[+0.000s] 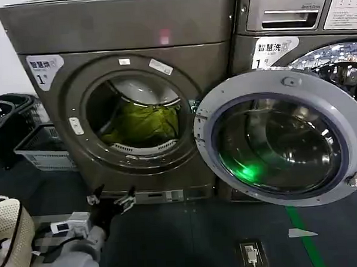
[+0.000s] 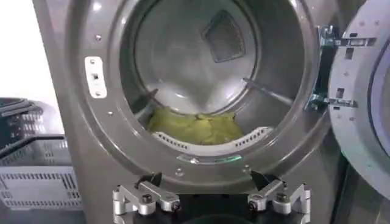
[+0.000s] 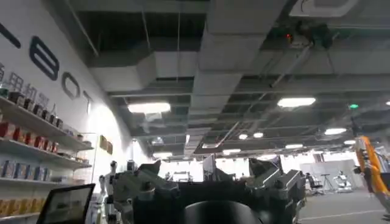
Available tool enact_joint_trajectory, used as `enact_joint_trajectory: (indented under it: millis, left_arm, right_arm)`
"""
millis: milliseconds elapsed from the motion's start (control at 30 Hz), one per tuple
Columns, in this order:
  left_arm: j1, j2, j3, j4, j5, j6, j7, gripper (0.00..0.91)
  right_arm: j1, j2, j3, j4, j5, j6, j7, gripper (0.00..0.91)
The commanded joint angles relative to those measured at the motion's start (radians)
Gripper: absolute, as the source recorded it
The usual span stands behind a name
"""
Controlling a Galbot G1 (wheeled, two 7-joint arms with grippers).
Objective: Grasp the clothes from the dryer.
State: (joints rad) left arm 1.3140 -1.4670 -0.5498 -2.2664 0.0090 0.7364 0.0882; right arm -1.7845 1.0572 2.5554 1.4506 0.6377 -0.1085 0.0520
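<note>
Currently, the dryer [image 1: 76, 133] is standing with its porthole uncovered, and the clothes [image 1: 143, 124], an olive-lime bundle of folded fabric, are lying on the floor of the steel drum [image 2: 201, 55], just behind the perforated lip at the front of the mouth. The round door [image 1: 280, 137] is hanging fully swung out on the hinges [image 2: 326, 70] at the robot's right of the opening, covering the lower front of the neighbouring LG washing machine [image 1: 297, 7]. The left gripper [image 1: 112, 200] is hovering low in front of the dryer, below the porthole and well apart from the clothes, with its fingers [image 2: 143, 198] spread wide and gripping nothing. The right gripper [image 3: 207, 185] is pointing upward toward a ceiling with light panels, fingers parted and holding nothing. Dark and grey plastic laundry baskets [image 1: 41, 146] are sitting on the floor at the robot's left of the dryer. A green floor stripe [image 1: 307, 237] is running below the door. Nothing is standing between the left gripper and the drum mouth.
</note>
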Motion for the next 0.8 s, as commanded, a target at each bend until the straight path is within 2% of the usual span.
enact_joint_trajectory:
  millis: [33, 800]
  left_arm:
    - [-0.002, -0.003, 0.003, 0.001, 0.003, 0.049, 0.005, 0.907]
    - [-0.002, -0.002, 0.009, 0.007, 0.029, 0.049, 0.059, 0.907]
  right_arm:
    - [-0.003, 0.001, 0.003, -0.002, 0.000, 0.000, 0.001, 0.907]
    - [-0.005, 0.002, 0.008, -0.011, 0.000, 0.001, 0.001, 0.907]
